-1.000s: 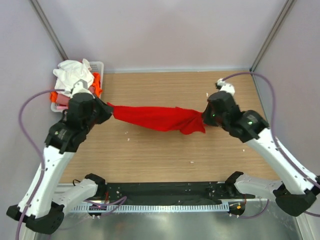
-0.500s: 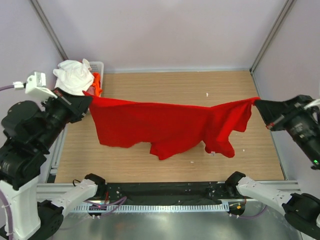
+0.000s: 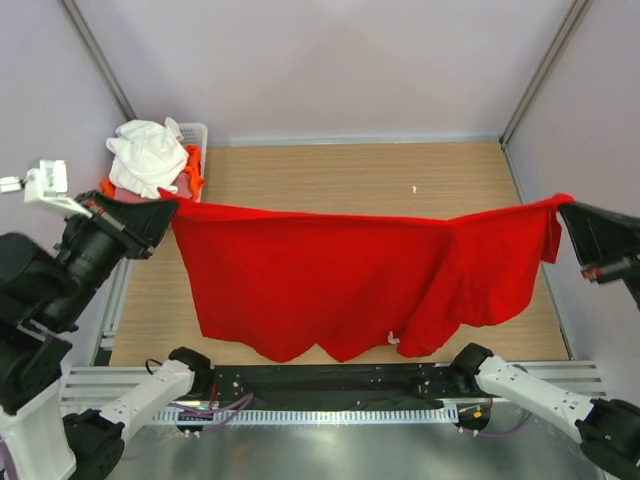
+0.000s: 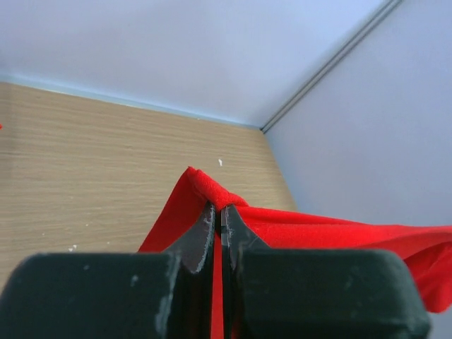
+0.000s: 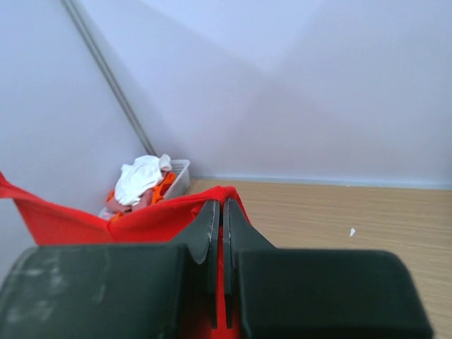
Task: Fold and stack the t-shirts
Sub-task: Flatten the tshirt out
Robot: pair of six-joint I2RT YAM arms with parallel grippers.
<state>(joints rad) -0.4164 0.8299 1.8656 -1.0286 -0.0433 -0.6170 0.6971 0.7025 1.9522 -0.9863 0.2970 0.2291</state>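
Note:
A large bright red t-shirt [image 3: 320, 275] hangs spread in the air over the wooden table, stretched between both arms. My left gripper [image 3: 170, 204] is shut on its left top corner [image 4: 205, 185]. My right gripper [image 3: 566, 205] is shut on its right top corner [image 5: 226, 193]. The lower hem droops toward the table's near edge. Other t-shirts, white [image 3: 148, 155], orange [image 3: 193, 166] and pink, lie heaped in the basket at the far left.
A white slotted basket [image 3: 196, 132] stands at the table's far left corner, also seen in the right wrist view as the basket [image 5: 176, 176]. Grey walls close in on three sides. Small white specks [image 3: 415, 188] lie on the wood.
Both arms have risen and drawn apart. The red shirt went from a bunched strip held between the grippers to a wide sheet hanging in the air.

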